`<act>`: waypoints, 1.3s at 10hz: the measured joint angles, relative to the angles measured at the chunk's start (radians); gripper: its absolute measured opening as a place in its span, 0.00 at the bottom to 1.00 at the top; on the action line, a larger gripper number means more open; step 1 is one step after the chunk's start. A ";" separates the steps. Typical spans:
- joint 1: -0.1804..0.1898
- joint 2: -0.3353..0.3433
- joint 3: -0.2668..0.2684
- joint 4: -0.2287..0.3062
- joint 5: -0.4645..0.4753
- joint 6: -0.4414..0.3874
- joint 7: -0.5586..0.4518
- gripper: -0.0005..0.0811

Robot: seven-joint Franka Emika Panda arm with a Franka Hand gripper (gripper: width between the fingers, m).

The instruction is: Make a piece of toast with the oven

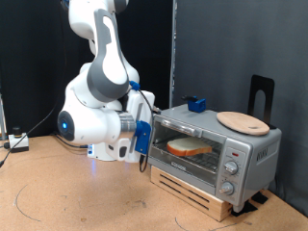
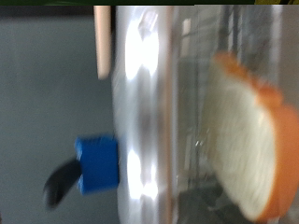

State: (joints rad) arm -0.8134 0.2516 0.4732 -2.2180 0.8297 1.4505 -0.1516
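The silver-grey toaster oven [image 1: 217,154] stands on a wooden base at the exterior view's right. The piece of toast [image 1: 192,147], pale with an orange-brown crust, lies inside on the rack behind the glass front. My gripper [image 1: 146,144] is close to the oven's front corner on the exterior view's left, at door height; its fingers are too small to read. In the wrist view the toast [image 2: 245,131] shows large and blurred behind glass, beside the oven's shiny top [image 2: 140,103]. No fingers show in the wrist view.
A round wooden board [image 1: 242,121] and a small blue object [image 1: 196,103] sit on the oven's top; the blue object also shows in the wrist view [image 2: 98,165]. A black stand [image 1: 262,96] rises behind the oven. Cables lie on the table at the exterior view's left [image 1: 19,141].
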 joint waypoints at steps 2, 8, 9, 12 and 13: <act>0.027 0.041 0.007 0.027 0.032 0.080 0.048 0.99; 0.048 0.206 0.025 0.201 -0.015 -0.041 -0.149 0.99; 0.064 0.227 0.026 0.218 0.007 0.026 -0.147 0.99; 0.075 0.242 0.025 0.230 0.015 0.044 -0.147 0.99; 0.075 0.245 0.025 0.231 0.018 0.043 -0.147 0.99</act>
State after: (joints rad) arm -0.7385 0.4969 0.4979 -1.9874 0.8482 1.4936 -0.2988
